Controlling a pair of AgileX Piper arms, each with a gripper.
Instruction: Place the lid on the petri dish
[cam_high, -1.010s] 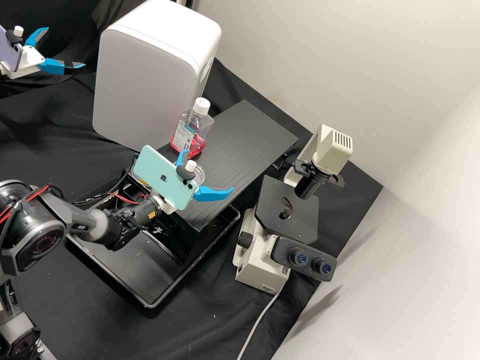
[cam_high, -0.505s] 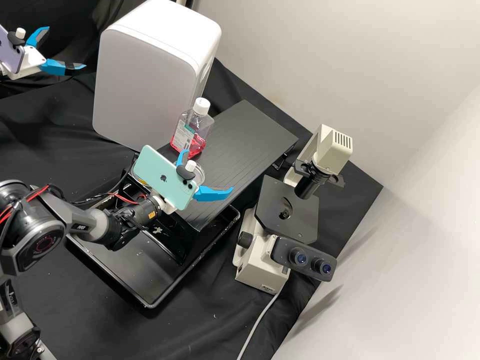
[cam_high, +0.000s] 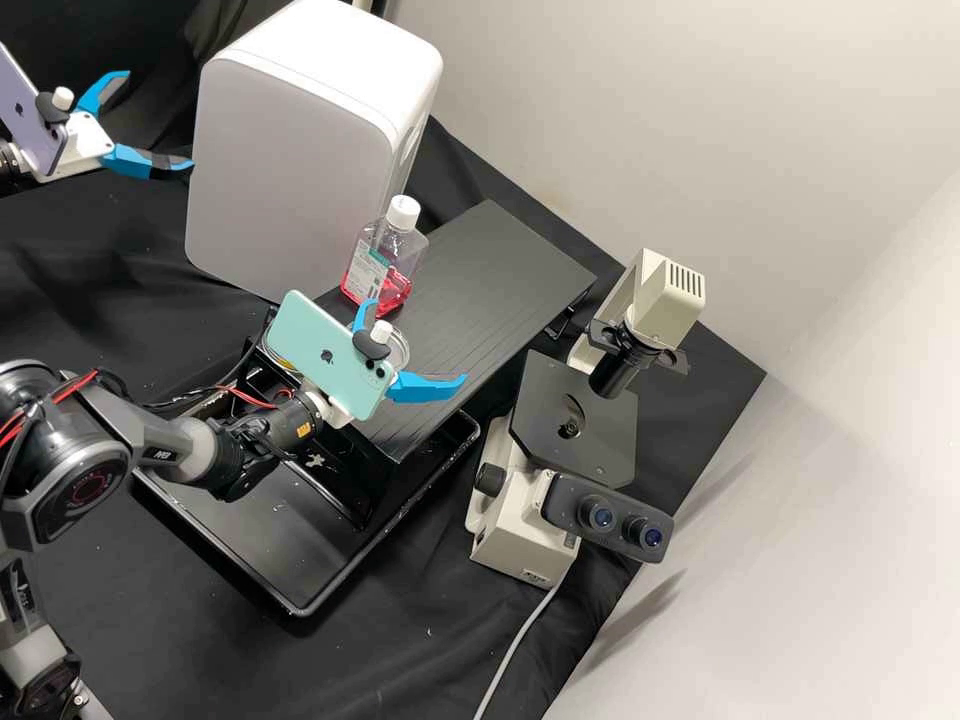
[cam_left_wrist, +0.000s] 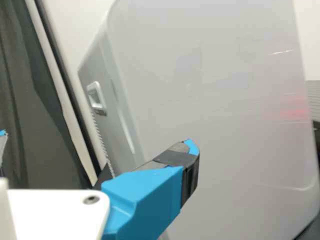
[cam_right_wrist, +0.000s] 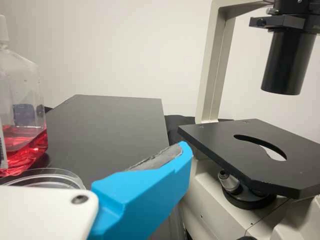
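Slid nearer to the white box (cam_high: 310, 140) in the last half second, up at the far left: watching the left gripper (cam_high: 160, 117) there, jaws splayed wide and holding nothing. No such shift for the right gripper (cam_high: 420, 340), parked as before over the near end of the black platform (cam_high: 500, 280), jaws spread wide as well. Right by its jaws, down on the platform, spotting the clear petri dish (cam_high: 398, 346), partly hidden by the gripper; cannot tell about contact. Just behind the dish, catching a bottle (cam_high: 385, 265) of pink liquid, upright. Off to the right, beside the platform, a microscope (cam_high: 590, 420), near the right gripper.
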